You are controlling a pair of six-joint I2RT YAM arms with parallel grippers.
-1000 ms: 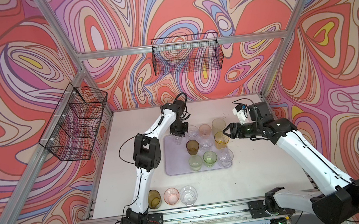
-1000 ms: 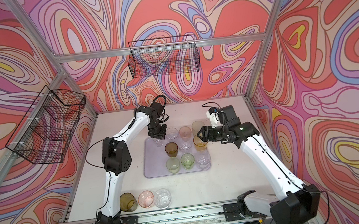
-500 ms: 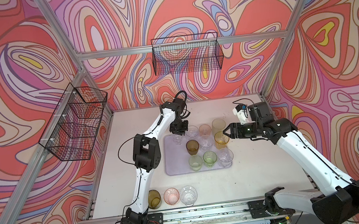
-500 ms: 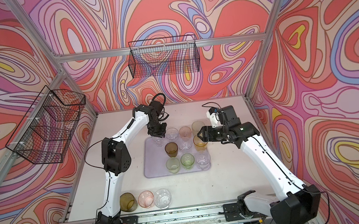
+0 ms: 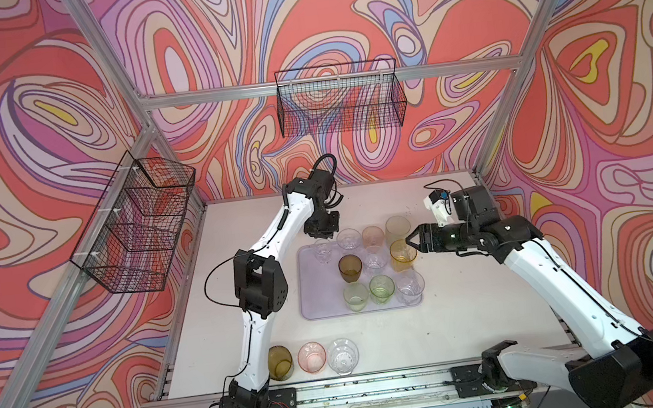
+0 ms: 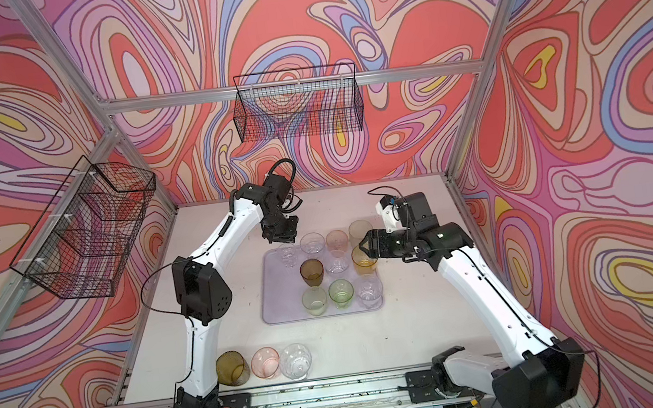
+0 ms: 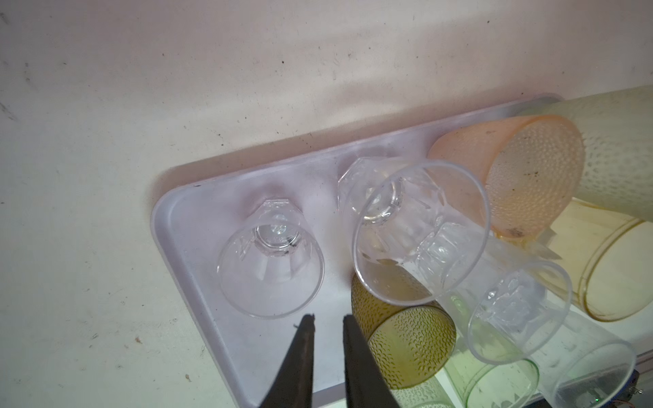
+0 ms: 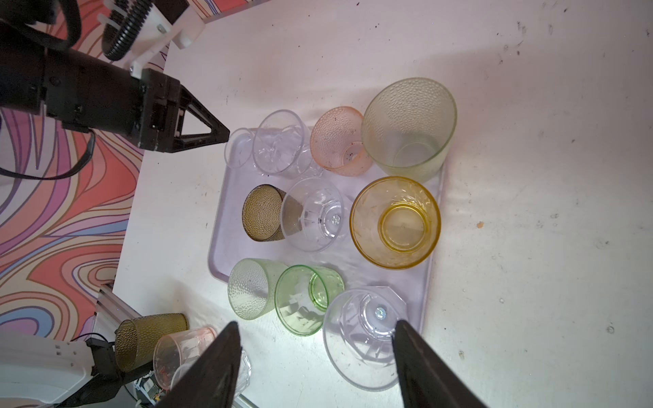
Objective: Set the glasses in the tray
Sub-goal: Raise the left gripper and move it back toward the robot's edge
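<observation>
**A:** Where do the glasses point(image 5: 373, 258) stand?

**B:** 10 are upright in the lilac tray point(image 5: 318, 294): 4 along its back edge, 3 across the middle and 3 along its front edge. The tall pale yellow-green tumbler point(image 5: 398, 228) fills the back right corner. The small clear faceted glass point(image 7: 270, 259) fills the back left corner.

**A:** And the others?

**B:** 3 stand in a row on the white bench point(image 5: 416, 341) by its front edge, left of middle and well apart from the tray. They are an olive-brown glass point(image 5: 280, 363), a pink glass point(image 5: 311, 357) and a clear glass point(image 5: 342, 356).

**A:** The left gripper point(image 7: 328, 318)?

**B:** It is above the tray's back left corner, just beside the small clear faceted glass. Its jaws are a narrow gap apart with nothing between them.

**A:** The right gripper point(image 5: 412, 242)?

**B:** It is over the tray's right edge, near the yellow glass point(image 5: 402, 255) in the middle row. Its jaws are spread wide and hold nothing.
</observation>
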